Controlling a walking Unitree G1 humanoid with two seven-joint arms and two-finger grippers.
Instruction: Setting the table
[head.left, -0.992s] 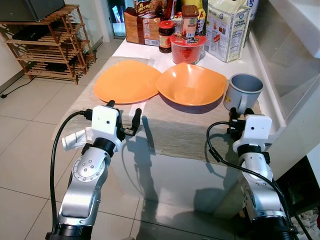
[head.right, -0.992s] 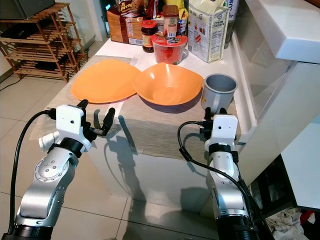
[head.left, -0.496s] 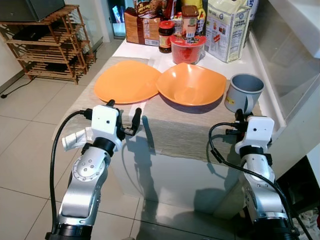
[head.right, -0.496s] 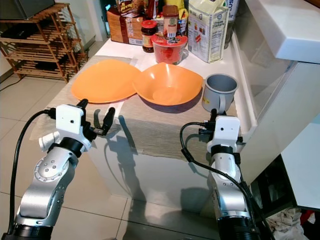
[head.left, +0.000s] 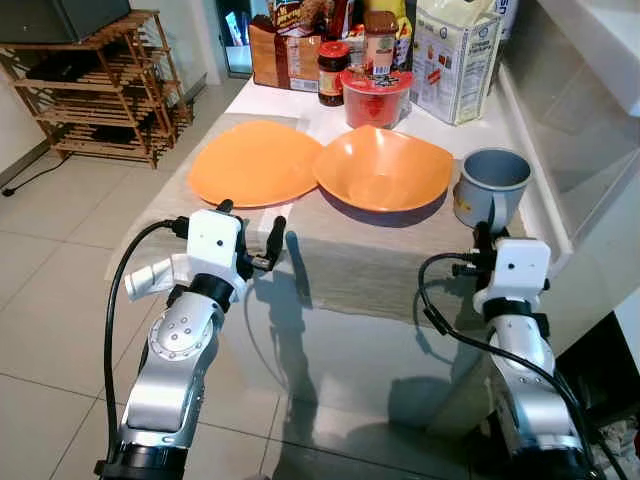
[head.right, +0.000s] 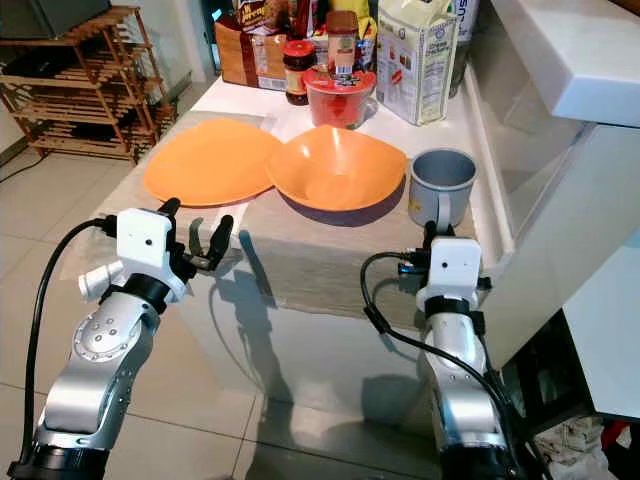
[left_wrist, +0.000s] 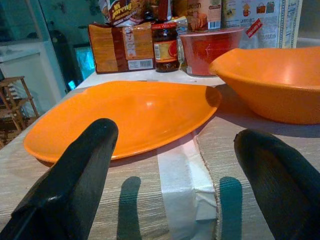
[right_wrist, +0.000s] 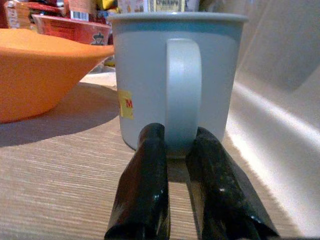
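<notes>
Because the desk (head.left: 400, 270) ends just beside the robot, a jerky pull could drag the runner and orange plate (head.left: 255, 162); the left tool (head.left: 250, 235), fingers spread, faces that plate, while the right tool (right_wrist: 172, 150) pinches the grey mug (head.left: 490, 185) handle and could tip it.

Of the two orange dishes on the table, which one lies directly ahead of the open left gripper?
The flat orange plate, the one further to the robot's left. The left gripper faces its near rim, while the deeper orange bowl sits between the plate and the grey mug.
</notes>
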